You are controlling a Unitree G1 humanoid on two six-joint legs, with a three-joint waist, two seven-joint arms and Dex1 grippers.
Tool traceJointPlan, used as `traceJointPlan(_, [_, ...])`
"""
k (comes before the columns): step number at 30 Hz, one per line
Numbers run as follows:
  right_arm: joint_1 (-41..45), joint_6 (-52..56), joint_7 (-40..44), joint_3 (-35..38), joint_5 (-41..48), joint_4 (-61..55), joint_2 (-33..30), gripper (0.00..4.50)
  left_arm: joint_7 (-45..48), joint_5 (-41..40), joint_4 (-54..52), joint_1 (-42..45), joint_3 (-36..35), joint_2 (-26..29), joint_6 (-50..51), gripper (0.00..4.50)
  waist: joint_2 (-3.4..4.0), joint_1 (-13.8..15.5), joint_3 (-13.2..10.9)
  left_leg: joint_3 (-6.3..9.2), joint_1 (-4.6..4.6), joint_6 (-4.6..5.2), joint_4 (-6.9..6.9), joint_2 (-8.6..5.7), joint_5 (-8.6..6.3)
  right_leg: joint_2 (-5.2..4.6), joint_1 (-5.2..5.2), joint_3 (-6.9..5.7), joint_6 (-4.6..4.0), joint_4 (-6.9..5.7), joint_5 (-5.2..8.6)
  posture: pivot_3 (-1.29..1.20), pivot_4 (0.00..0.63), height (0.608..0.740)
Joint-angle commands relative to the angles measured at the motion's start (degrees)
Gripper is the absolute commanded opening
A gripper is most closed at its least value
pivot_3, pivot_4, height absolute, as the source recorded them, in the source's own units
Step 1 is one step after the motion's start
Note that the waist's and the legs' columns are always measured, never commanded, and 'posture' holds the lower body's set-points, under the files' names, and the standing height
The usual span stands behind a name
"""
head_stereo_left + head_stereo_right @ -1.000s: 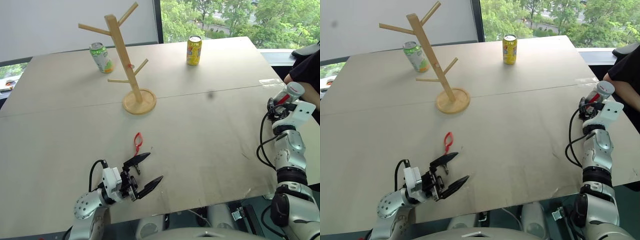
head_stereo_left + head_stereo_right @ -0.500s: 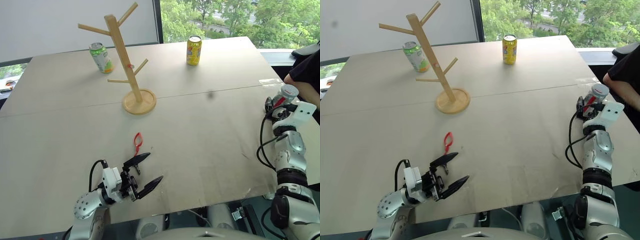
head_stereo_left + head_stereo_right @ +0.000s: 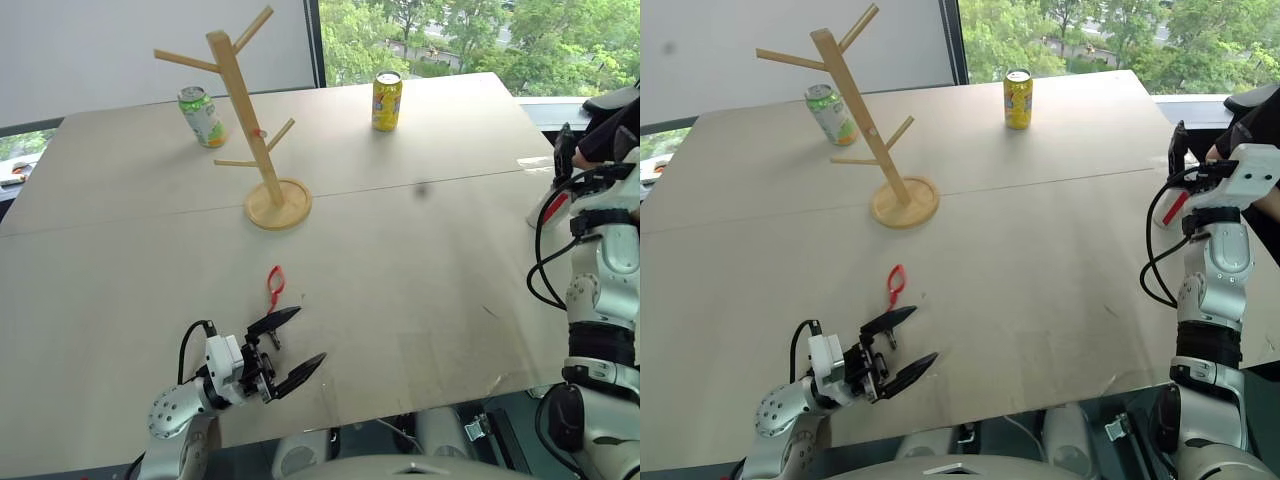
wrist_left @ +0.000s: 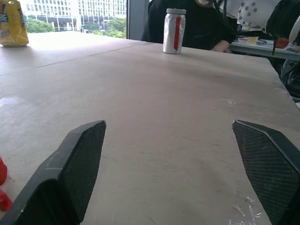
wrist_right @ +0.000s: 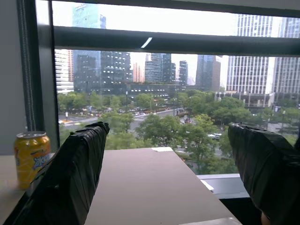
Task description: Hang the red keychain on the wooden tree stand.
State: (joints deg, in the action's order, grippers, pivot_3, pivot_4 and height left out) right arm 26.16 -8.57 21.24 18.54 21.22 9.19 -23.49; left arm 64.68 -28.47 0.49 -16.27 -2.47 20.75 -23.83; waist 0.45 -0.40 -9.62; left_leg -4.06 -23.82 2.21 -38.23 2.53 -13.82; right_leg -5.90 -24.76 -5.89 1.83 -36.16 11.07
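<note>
The red keychain point(image 3: 274, 285) lies flat on the table, a short way beyond my left gripper point(image 3: 310, 334). That gripper rests low near the table's front edge, open and empty. At the edge of the left wrist view, bits of the red keychain point(image 4: 3, 171) show beside one finger. The wooden tree stand point(image 3: 245, 110) is upright on its round base point(image 3: 279, 203) at the far middle-left. At the table's right edge my right gripper point(image 5: 167, 129) is lifted and open, with nothing between its fingers point(image 3: 1180, 145).
A green can point(image 3: 203, 115) stands behind the stand and a yellow can point(image 3: 387, 100) at the far middle. A silver can with a red stripe point(image 4: 174, 31) stands at the right edge, below my raised right hand. A person's dark sleeve point(image 3: 612, 125) is just beyond it.
My right gripper has opened, let go of the silver can and risen above it. The can stays on the table. The left gripper and the keychain have not moved.
</note>
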Motion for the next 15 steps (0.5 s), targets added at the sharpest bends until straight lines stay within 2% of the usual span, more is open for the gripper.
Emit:
traceJointPlan(1, [-5.75, 5.64, 13.44, -4.85, 6.67, -9.12, -2.74, 4.39, -6.58, -0.24, -3.52, -0.64, -1.37, -2.17, 2.03, 4.5, 0.0, 0.03, 0.0, 0.01, 0.0, 0.02, 0.01, 0.01, -0.01, 0.0, 0.0, 0.01, 0.0, 0.0, 0.0, 0.0, 0.15, 0.74])
traceJointPlan(4, [-14.81, 10.18, 26.97, -8.74, 10.72, -14.06, -7.86, 4.39, -23.22, 4.22, -11.91, -1.96, -4.3, -6.66, 7.99, 4.5, -0.13, 0.75, -0.05, 0.08, -0.05, 0.14, -0.02, 0.09, -0.09, -0.07, 0.03, 0.03, 0.02, 0.1, -0.01, 0.0, 0.15, 0.74])
traceJointPlan(8, [-20.59, 11.06, 37.0, -11.26, 11.15, -16.52, -13.14, 4.39, -39.01, 7.26, -23.97, -4.07, -5.04, -9.84, 20.93, 4.5, -0.38, 0.97, -0.19, -0.02, -0.04, 0.31, -0.12, 0.03, -0.2, -0.1, 0.06, 0.25, 0.09, 0.21, -0.05, 0.0, 0.15, 0.74])
traceJointPlan(12, [-23.97, 9.42, 44.68, -13.45, 10.23, -17.52, -15.35, 4.39, -49.77, 11.37, -32.89, -4.91, -4.1, -10.57, 33.37, 4.5, -0.64, 1.0, -0.22, -0.01, 0.04, 0.3, -0.15, 0.06, -0.21, -0.05, 0.06, 0.3, 0.14, 0.21, -0.07, 0.0, 0.15, 0.74])
traceJointPlan(15, [-24.56, 6.4, 47.79, -14.22, 9.0, -15.97, -14.8, 4.39, -54.24, 13.66, -36.48, -4.25, -3.39, -10.02, 41.4, 4.5, -0.68, 1.17, -0.24, 0.03, 0.03, 0.29, -0.14, 0.03, -0.21, 0.02, 0.05, 0.27, 0.13, 0.21, -0.06, 0.0, 0.15, 0.74])
